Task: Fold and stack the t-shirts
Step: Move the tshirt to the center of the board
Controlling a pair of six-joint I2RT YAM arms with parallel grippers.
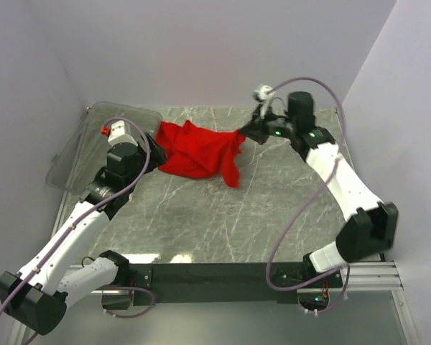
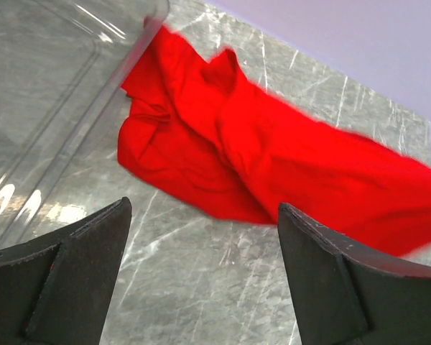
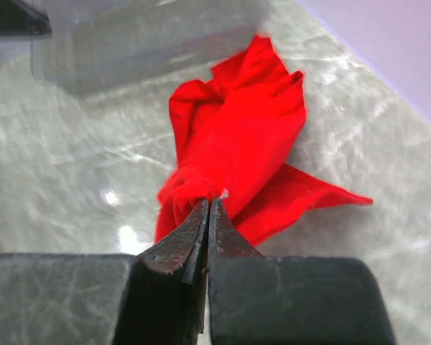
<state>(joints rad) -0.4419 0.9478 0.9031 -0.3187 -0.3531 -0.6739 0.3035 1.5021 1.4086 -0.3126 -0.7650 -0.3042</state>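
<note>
The shirt (image 1: 200,152) is lying crumpled on the surface (image 1: 223,215) beside the bin (image 1: 75,154), likely light, limp and stretchy. The right tool (image 3: 207,206) is pinching its right edge. The left tool (image 2: 205,210) is hanging open. The hems are probably offering the best hold.

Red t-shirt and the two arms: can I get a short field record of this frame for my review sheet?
t-shirt: red, crumpled, unfolded, lying on the table
shirt position: far half of the table, one end at the rim of the clear bin
right jaws: closed, pinching the shirt's right edge
left jaws: wide open, holding nothing, aimed at the shirt's bin-side end
folding: not begun
</note>
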